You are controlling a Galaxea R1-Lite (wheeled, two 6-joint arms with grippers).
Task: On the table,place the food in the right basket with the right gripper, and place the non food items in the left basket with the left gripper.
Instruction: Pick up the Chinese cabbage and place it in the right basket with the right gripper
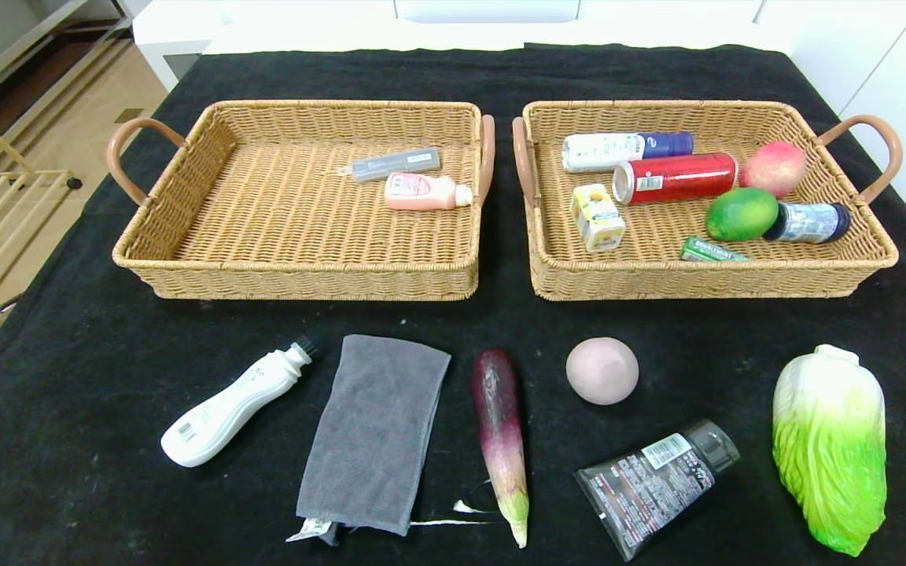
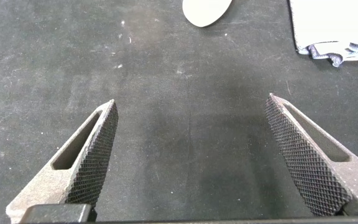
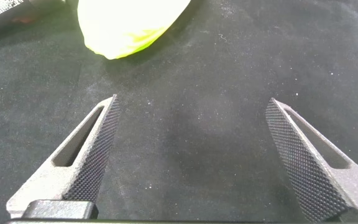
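left gripper (image 2: 191,155) spread over black worktop (image 2: 179,93) near white squeeze bottle (image 1: 231,404). right gripper (image 3: 191,155) spread, empty, near green-white plastic cabbage (image 1: 830,448). both woven wicker baskets (image 1: 296,271) far side.

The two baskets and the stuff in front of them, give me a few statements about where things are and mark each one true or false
1. The left basket holds two items. True.
2. The red can lies in the left basket. False: it lies in the right basket.
3. The grey towel lies on the table between the white bottle and the eggplant. True.
4. The cabbage is in the right basket. False: it lies on the table.
5. The left gripper has its jaws shut on the towel. False: they stand open over bare cloth.
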